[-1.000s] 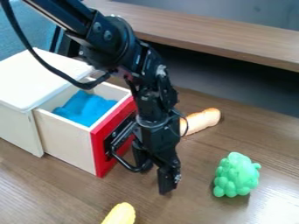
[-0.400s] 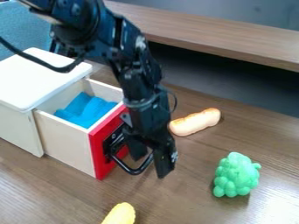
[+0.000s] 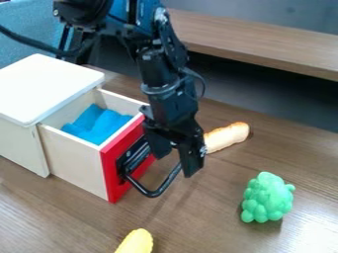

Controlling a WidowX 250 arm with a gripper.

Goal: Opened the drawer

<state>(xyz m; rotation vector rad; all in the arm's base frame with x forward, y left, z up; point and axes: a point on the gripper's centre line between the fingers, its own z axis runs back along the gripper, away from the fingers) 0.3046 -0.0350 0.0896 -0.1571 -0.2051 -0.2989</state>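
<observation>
One wooden drawer [image 3: 74, 160] juts from its white-topped cabinet [image 3: 46, 89]; right of it, the black handle [image 3: 152, 193] loops out, mostly below and left of the fingertips. The gripper's [image 3: 174, 165] fingers stand moderately apart, apparently clamping nothing; retreat probably calls for lifting clear of that loop.

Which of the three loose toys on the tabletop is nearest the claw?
The tan elongated one, partly hidden behind the claw. The knobbly green one sits farther off; the yellow one lies at the view's bottom edge.
</observation>
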